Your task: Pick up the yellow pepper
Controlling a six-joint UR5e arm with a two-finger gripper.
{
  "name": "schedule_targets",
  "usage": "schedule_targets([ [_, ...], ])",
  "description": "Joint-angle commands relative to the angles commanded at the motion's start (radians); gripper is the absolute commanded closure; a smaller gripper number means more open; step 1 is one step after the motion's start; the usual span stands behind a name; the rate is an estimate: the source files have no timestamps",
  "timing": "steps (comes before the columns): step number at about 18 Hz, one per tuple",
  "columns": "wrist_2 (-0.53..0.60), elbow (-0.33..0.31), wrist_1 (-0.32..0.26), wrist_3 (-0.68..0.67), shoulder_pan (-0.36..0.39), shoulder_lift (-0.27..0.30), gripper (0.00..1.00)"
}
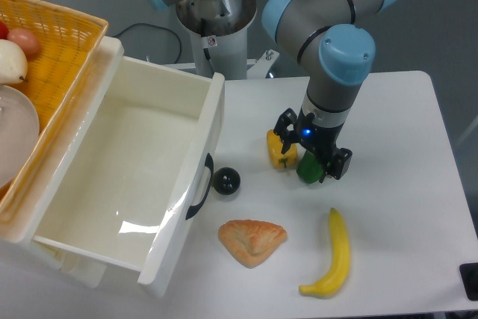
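The yellow pepper (pixel 278 151) stands on the white table (pixel 388 207), right of the drawer. The green pepper (pixel 306 170) touches it on the right. My gripper (pixel 311 149) hangs straight down over both peppers with its jaws spread apart. The left finger (pixel 284 128) is over the top of the yellow pepper. The right finger (pixel 340 163) is just right of the green pepper. The gripper body hides part of both peppers, and I cannot tell whether a finger touches either one.
An open white drawer (pixel 119 169) fills the left side, with an orange basket (pixel 60 42) of items on top. A black ball (pixel 225 181) lies by the drawer handle. A pastry (pixel 252 241) and a banana (pixel 332 255) lie in front.
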Motion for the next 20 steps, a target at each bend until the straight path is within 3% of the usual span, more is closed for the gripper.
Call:
schedule_targets([
  [4,0.008,-0.040,0.003,0.075,-0.003,0.006,0.00],
  [11,0.072,-0.094,-0.012,0.049,0.026,0.015,0.00],
  [15,0.074,-0.121,-0.023,-0.078,0.048,0.021,0.00],
  [20,0.072,-0.140,-0.051,-0.360,0.049,0.025,0.00],
])
